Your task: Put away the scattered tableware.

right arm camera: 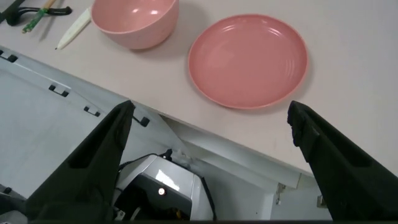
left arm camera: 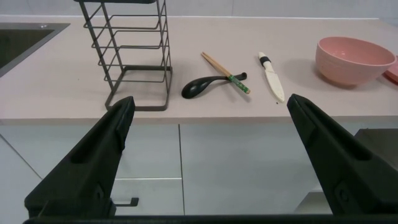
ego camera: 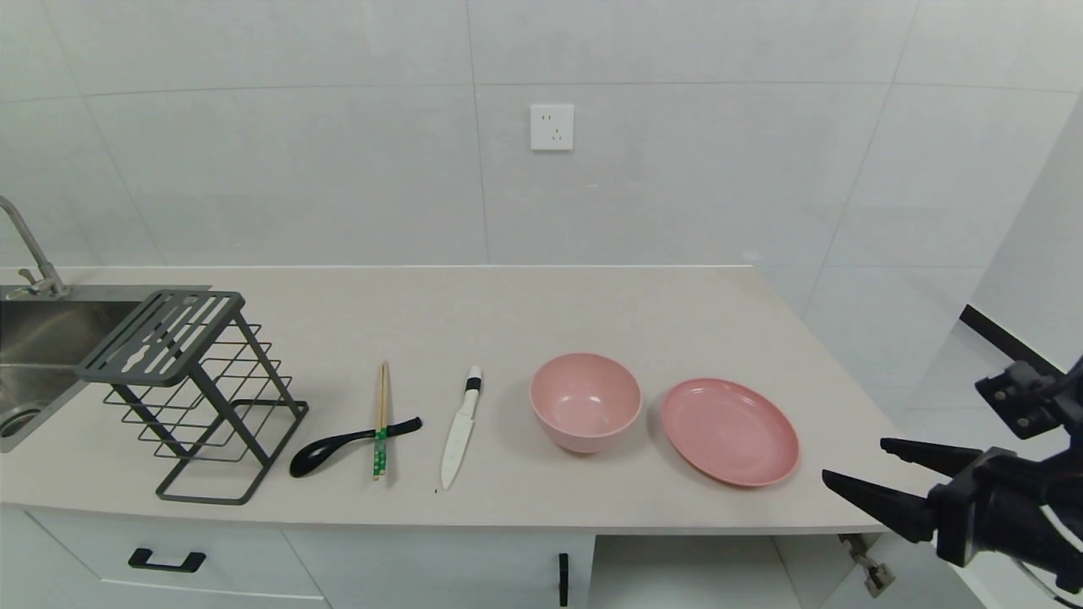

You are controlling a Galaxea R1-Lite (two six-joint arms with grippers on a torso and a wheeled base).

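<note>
**Five kinds of tableware, one of each**

I count one pink bowl (ego camera: 585, 399), one pink plate (ego camera: 728, 431), one white-bladed knife (ego camera: 460, 430), one black spoon (ego camera: 338, 447) and one pair of chopsticks (ego camera: 382, 419), which is two sticks lying together. I count one dark wire rack (ego camera: 195, 389). I see one sink (ego camera: 34, 338) with one faucet (ego camera: 30, 254), one white socket (ego camera: 552, 127) on the wall, and at least four black cabinet handles (ego camera: 167, 560).

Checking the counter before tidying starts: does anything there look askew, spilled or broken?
Only one small thing: the chopsticks lie crossed over the black spoon's handle, near the rack. The knife lies flat by itself; the bowl and plate sit upright, apart, undamaged. Nothing looks spilled.
</note>
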